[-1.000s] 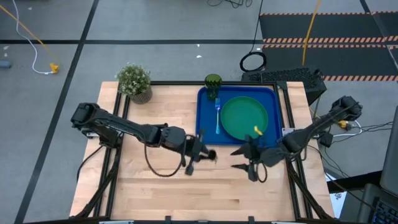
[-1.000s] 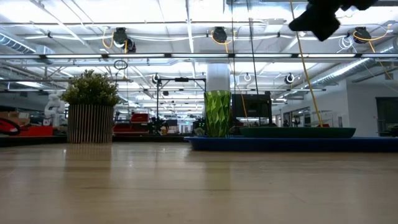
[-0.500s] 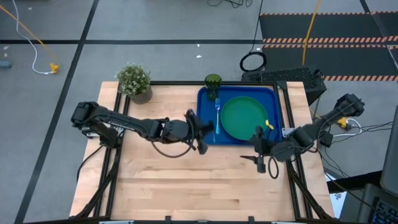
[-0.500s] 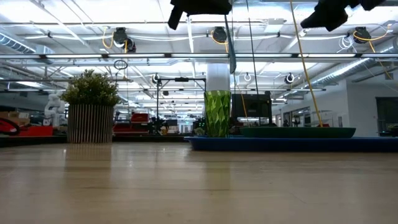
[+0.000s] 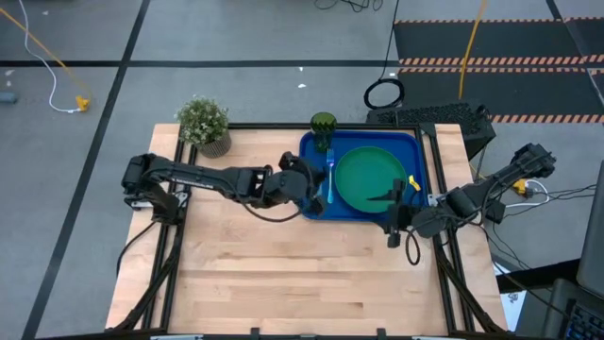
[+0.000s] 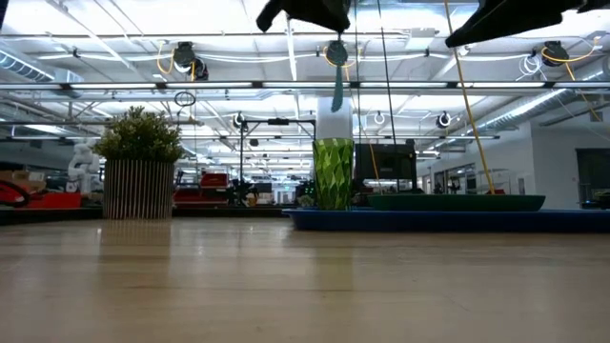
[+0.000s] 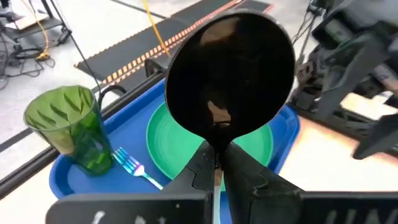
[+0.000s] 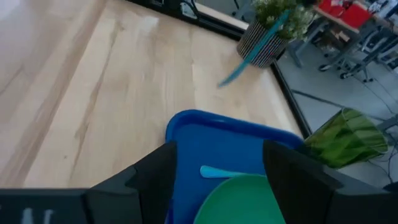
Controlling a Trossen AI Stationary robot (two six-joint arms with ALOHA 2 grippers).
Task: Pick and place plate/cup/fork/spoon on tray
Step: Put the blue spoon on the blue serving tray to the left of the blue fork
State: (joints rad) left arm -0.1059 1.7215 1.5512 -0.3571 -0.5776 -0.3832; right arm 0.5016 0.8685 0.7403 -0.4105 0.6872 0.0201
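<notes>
My tray [image 5: 314, 203] already carries plate [image 5: 370, 178], cup [image 5: 323, 126] and fork [image 5: 330, 177]. The left jaws [image 5: 304, 184], clamped on the spoon [image 7: 230, 78], hang over its left edge, handle hanging down; right jaws [image 5: 393, 210] gape empty.

spoon [image 7: 231, 71] bowl is blocking my wrist view of the plate [image 7: 158, 134] | low view is cropping my left tool [image 6: 307, 10]

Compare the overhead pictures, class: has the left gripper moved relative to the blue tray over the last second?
Yes. The left gripper, shut on the spoon, moved from the bare table to the tray's left edge.
</notes>
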